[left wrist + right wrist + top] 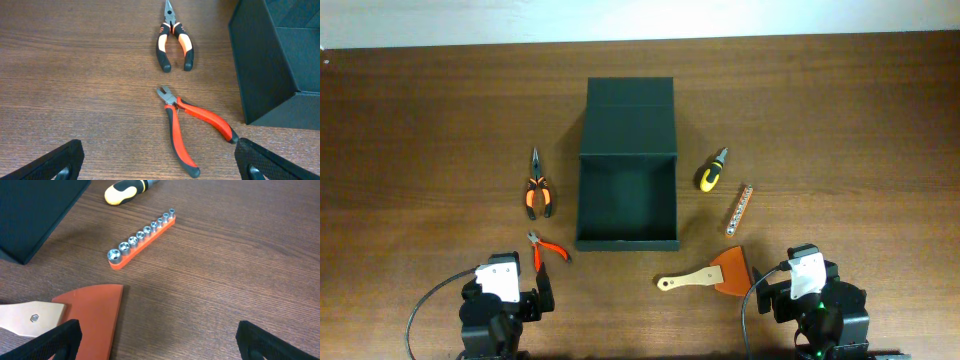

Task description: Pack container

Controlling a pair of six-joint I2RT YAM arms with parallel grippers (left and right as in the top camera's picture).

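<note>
The dark green container [626,200] stands open at the table's middle, its flap lid [629,105] laid back behind it; its wall shows in the left wrist view [260,65] and a corner in the right wrist view [30,215]. My left gripper [160,167] is open and empty, low at the near left, just in front of the red-handled cutters [187,127]. My right gripper [157,345] is open and empty at the near right, beside the orange scraper [92,315].
Left of the box lie orange-handled needle-nose pliers [538,190] and the red cutters [548,249]. Right of it lie a yellow-black screwdriver [712,172], an orange socket-bit strip [739,209] and the wooden-handled scraper [710,274].
</note>
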